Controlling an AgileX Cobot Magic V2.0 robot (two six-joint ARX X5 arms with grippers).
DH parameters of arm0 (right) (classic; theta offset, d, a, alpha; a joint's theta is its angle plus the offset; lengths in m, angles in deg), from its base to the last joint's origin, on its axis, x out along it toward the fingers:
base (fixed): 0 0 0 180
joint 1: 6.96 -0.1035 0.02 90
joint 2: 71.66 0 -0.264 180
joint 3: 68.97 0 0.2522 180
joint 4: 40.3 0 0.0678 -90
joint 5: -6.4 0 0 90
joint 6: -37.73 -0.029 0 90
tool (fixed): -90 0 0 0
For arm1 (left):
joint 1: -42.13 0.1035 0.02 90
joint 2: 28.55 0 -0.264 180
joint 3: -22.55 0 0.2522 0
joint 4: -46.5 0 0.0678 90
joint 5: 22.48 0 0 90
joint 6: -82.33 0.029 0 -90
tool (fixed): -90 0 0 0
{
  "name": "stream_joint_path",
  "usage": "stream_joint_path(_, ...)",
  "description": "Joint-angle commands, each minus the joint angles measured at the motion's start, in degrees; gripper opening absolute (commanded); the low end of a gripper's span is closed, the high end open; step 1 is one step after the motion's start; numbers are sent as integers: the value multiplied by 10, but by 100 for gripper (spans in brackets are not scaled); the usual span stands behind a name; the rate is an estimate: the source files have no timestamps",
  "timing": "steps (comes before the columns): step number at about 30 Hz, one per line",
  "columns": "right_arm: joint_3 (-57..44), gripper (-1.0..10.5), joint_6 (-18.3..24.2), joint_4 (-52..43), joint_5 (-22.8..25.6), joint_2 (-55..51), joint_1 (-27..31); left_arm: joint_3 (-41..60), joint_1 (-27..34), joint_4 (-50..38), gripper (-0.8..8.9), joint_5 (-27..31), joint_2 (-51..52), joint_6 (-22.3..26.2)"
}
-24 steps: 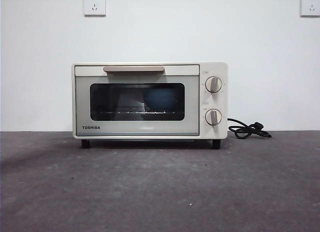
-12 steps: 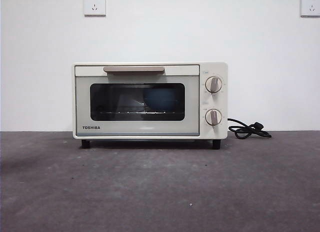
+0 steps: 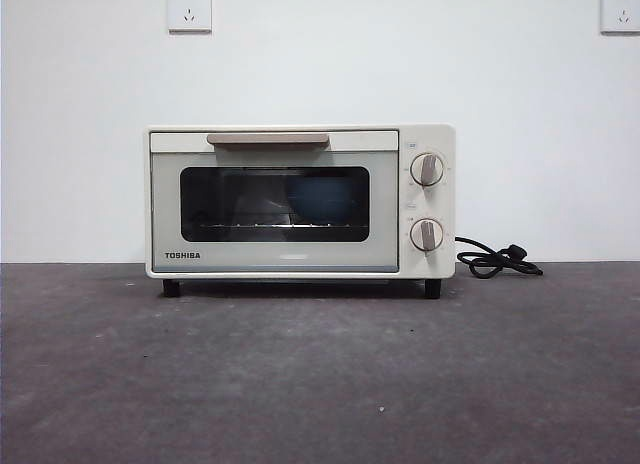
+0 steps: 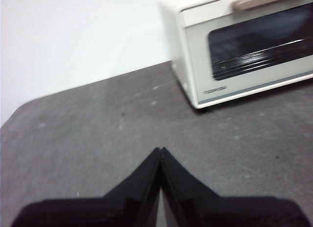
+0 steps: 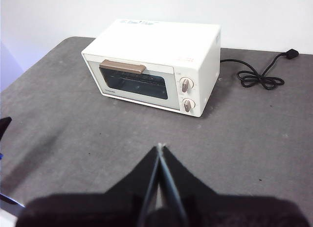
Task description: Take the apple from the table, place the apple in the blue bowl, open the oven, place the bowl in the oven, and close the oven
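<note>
Oven [image 3: 300,201] shut on desk [image 3: 320,374], blue bowl [image 3: 322,198] visible inside behind glass; apple unseen. Left gripper [image 4: 161,151], right gripper [image 5: 160,147]: jaws closed, empty, well back. Task looks complete.

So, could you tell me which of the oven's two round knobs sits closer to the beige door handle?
The upper knob: it sits near the handle's height on the oven, while the lower knob is below it, nearer the foot.
</note>
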Motion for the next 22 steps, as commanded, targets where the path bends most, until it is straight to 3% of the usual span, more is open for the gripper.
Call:
stream_joint_path(1, -3, -2, -6, 10, 0, 0, -1, 39, 1, -6, -4, 25, 51, -58)
stream_joint_path(5, -3, -2, -6, 10, 0, 0, 0, 56, 1, 51, -4, 49, 78, -84)
stream_joint_path(9, -3, -2, -6, 10, 0, 0, -1, 56, 1, 51, -4, 55, 78, -66)
stream_joint_path(22, -3, -1, -6, 10, 0, 0, 0, 56, 1, 47, -4, 37, 64, -75)
